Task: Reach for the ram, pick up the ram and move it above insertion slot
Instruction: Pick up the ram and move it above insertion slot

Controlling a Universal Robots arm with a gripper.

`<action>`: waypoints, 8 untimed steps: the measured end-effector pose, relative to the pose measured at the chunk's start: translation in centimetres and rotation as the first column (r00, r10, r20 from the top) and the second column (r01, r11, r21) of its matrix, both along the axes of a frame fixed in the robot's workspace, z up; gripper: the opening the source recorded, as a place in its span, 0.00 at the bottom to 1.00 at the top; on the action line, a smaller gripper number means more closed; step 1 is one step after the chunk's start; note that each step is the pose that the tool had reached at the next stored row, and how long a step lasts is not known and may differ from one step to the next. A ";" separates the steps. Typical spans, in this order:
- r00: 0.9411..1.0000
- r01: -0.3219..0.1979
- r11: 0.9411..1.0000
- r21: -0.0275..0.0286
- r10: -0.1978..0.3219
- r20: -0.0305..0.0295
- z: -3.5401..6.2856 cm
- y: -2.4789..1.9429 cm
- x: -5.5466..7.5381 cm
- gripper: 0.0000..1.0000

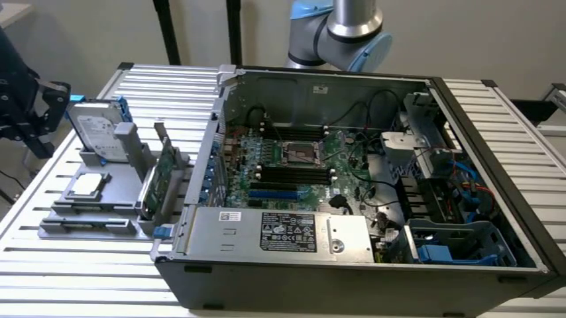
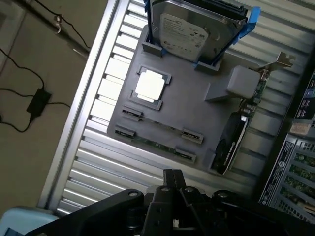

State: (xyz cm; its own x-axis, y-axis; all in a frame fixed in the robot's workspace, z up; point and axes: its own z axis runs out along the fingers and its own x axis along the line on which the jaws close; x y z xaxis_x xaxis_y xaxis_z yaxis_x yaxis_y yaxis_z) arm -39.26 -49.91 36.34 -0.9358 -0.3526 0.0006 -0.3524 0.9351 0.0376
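Gripper (image 2: 173, 179) hangs over grey holder (image 2: 197, 113), nothing held; it's closed. Ram (image 2: 153, 144) stands on edge in the slot nearest me. Reach step, I'd say. Pickup needs me squared across its length.

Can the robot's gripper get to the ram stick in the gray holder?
Probably yes. The ram stands on edge in the gray holder, uncovered; the gripper hangs nearby, higher up, and the upright expansion card stands aside.
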 end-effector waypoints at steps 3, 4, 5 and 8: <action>0.998 -0.056 0.998 0.000 0.056 0.000 -0.02 0.00 0.0 0.11; 0.997 -0.074 0.997 0.000 0.074 0.000 -0.03 0.00 0.0 0.11; 0.996 -0.091 0.996 0.000 0.091 0.000 -0.03 0.00 0.0 0.11; 0.989 -0.146 0.989 0.000 0.146 0.000 -0.05 0.00 0.0 0.11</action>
State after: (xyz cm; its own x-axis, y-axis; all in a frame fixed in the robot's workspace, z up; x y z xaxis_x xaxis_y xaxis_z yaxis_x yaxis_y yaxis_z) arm -39.26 -49.91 36.29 -0.8744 -0.4851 0.0006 -0.4848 0.8738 0.0376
